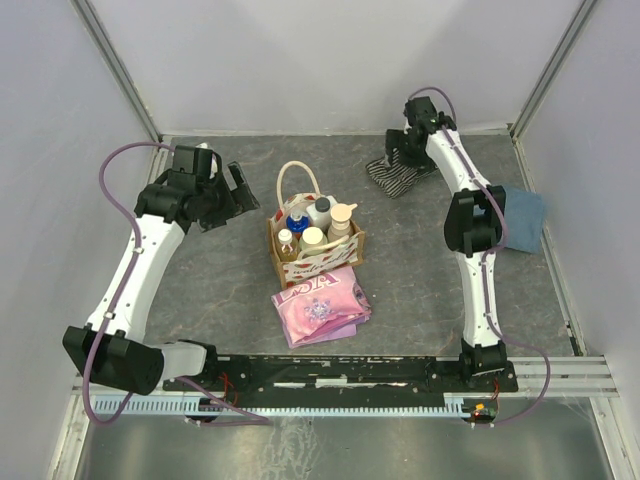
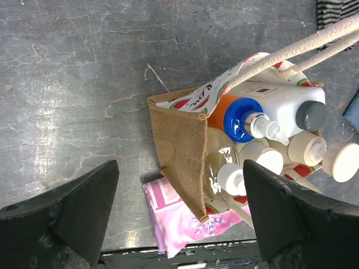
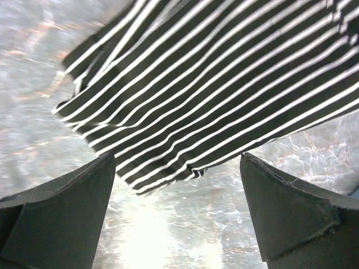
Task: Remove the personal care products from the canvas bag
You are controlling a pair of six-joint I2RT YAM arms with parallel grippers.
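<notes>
Bag: cream tote (image 1: pixel 316 266) stands upright mid-table with its mouth up, so anything inside can be lifted straight out; its near wall touches the pink cloth (image 1: pixel 320 305).
Bottles: all sit inside the bag, upright and packed close, caps uppermost. The orange bottle (image 2: pixel 238 119) with the blue pump is at the left side, the white bottle (image 2: pixel 277 101) with the grey cap behind it, and the beige pump bottle (image 2: pixel 336 161) to the right. None is out yet.
Handle: rope loop (image 1: pixel 297 175) arches over the far side of the mouth, leaving the nearer caps easier to reach.
Left claw: fingers apart and empty (image 2: pixel 179 171), hanging to the left of the bag and aimed at it; probably lined up for a first pick, with the orange bottle nearest.
Right claw: fingers apart and empty (image 3: pixel 177 159), low over the striped cloth (image 3: pixel 213 84) at the far right, well away from the bag.
Blue cloth: lies (image 1: pixel 522 218) by the right arm, apart from the work.
Risk: with the bottles packed tight, pulling one may drag its neighbours or tip the light bag.
</notes>
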